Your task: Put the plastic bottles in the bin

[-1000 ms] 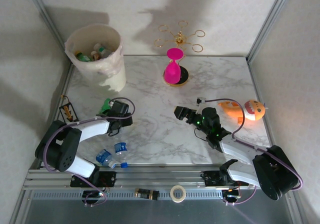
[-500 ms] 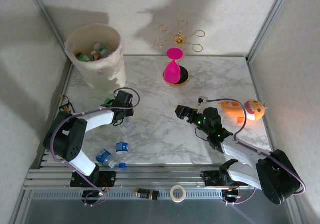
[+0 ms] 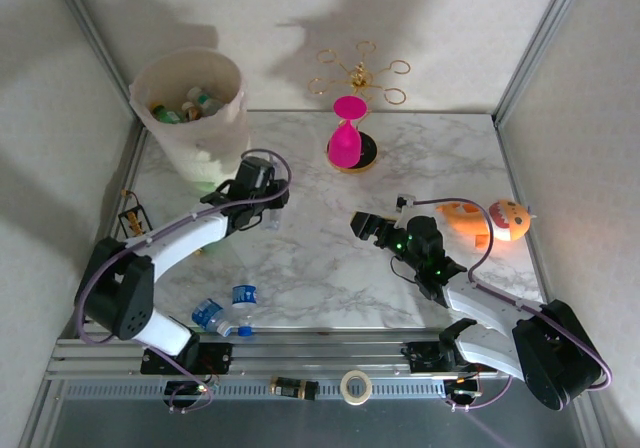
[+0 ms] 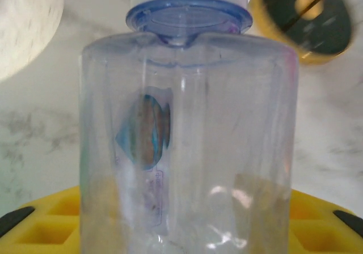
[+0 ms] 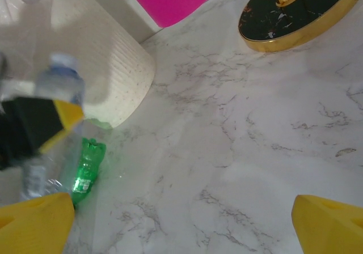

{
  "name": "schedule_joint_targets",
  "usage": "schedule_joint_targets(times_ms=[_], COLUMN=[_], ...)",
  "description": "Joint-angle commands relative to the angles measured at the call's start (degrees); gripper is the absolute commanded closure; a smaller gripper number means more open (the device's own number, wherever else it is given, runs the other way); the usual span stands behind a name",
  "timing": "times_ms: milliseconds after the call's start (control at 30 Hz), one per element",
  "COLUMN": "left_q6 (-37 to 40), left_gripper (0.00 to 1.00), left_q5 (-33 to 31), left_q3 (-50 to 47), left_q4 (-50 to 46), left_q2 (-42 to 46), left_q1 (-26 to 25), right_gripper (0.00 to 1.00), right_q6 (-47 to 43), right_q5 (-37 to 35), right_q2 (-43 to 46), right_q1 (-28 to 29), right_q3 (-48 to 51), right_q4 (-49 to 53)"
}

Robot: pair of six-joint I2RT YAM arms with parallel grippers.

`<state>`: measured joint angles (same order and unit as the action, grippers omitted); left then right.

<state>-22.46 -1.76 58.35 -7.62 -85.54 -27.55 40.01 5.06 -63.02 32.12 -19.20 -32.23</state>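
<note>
Looking down from the top camera, I have my left gripper (image 3: 265,198) out over the marble table (image 3: 330,268), just beside the right wall of the bin (image 3: 225,153). Its jaws are clamped on a clear bottle (image 4: 187,140). At the left wrist, that bottle stands between the yellow fingers (image 4: 45,223) with its whitish cap pointing away from the camera.

The bin sits in the far-left corner, close to the table's left edge, and several bottles (image 3: 185,106) lie inside it. A green bottle (image 5: 86,172) lies on the marble against the bin's foot, under the held bottle as the right wrist sees it. Two blue-capped bottles (image 3: 242,301) lie at the near edge by the left arm's base.

My right gripper (image 3: 362,226) is right of centre with its fingertips (image 5: 34,225) spread wide and nothing between them. A broad run of open marble stretches from it towards the bin. The pink hourglass object (image 3: 346,140) stands at the far edge, well apart from both grippers. The orange plush toy (image 3: 490,220) lies near the right edge, just beside the right arm.
</note>
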Motion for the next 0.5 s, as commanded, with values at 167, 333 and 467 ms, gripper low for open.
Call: schedule_joint_targets(times_ms=[167,333,467], left_q6=[4.2,7.2,8.6], left_gripper=[0.78,1.00,1.00], left_q5=[4.4,3.8,3.7], left_q3=[18.7,29.7,37.0], left_q4=[-6.0,-8.3,-8.7], left_q2=[2.3,0.3,-1.3], left_q1=[0.3,2.8,7.1], right_gripper=[0.01,0.01,0.01], right_q6=[-2.8,-4.3,-4.7], right_q5=[6.9,12.4,16.6], right_q2=[0.4,-0.5,-1.4], right_q1=[-0.4,-0.4,-0.3], right_q3=[0.5,0.0,-0.4], right_q4=[-4.8,-5.8,-6.5])
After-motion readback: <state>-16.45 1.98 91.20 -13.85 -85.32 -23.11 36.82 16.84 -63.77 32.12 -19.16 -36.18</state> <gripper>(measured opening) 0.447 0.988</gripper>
